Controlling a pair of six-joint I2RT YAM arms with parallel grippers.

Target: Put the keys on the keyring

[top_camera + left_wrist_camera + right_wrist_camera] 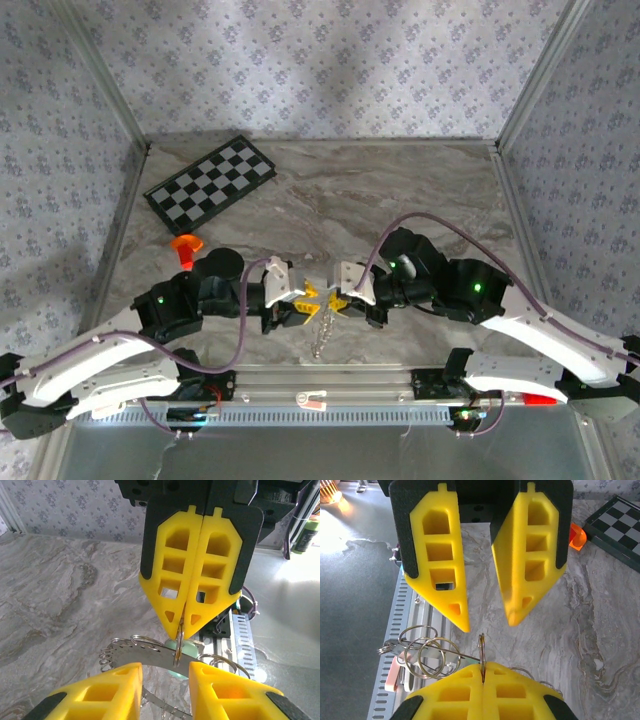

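- Nearest to the arm bases, a small pale pink-and-white plastic piece (312,398) lies on the metal rail at the near edge. It is apart from the work.
- Just beyond it is the thin silvery metal keyring (320,335), fringed with many small loops and keys. It trails from the place where the two grippers meet toward the near edge. It hangs free above the grey marbled table (420,200).
- At the middle, the right gripper (179,630) has its yellow fingers pressed fully together. They pinch one small silver loop of the keyring, standing edge-on. It seems to hold this loop upright and steady so that the other arm can work on it.
- Close behind the pinched loop shows the small key (185,647) with a pale mint-green plastic head. Whether it is already threaded on cannot be told.
- Facing it tip to tip, the left gripper (487,624) has its fingers partly apart with nothing between them. In its own wrist view the flat band of the keyring passes below the gap, so it looks ready to take a grip there.
- Farther on the left lies an orange plastic piece (186,243). Farthest is a black-and-white checkerboard (210,183). Both are well apart from the grippers and likely play no part in this step.
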